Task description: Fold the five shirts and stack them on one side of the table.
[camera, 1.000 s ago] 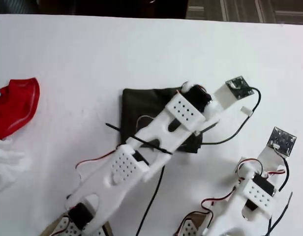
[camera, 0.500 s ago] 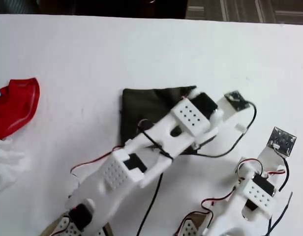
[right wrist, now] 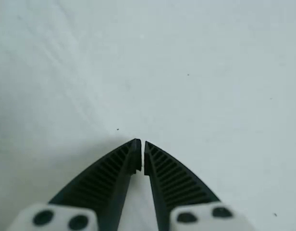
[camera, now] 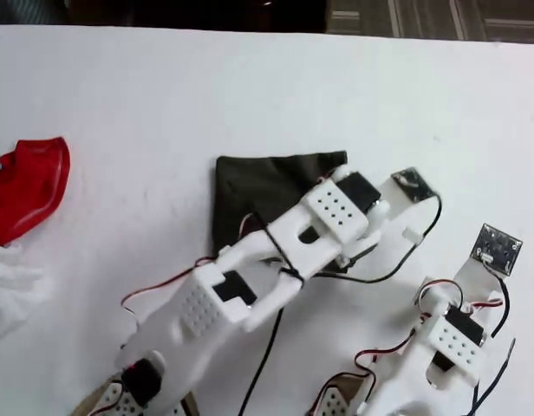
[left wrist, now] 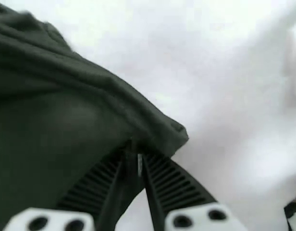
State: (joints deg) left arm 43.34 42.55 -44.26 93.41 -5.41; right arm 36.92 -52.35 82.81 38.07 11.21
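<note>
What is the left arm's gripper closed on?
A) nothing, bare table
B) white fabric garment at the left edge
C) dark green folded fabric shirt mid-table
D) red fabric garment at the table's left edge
C: in the left wrist view the left gripper is pinched shut on the hem of the dark green folded fabric shirt.

a white table [camera: 163,95] under even light, with a dark strip [camera: 206,13] and grey-brown floor [camera: 423,17] past its far edge.
</note>
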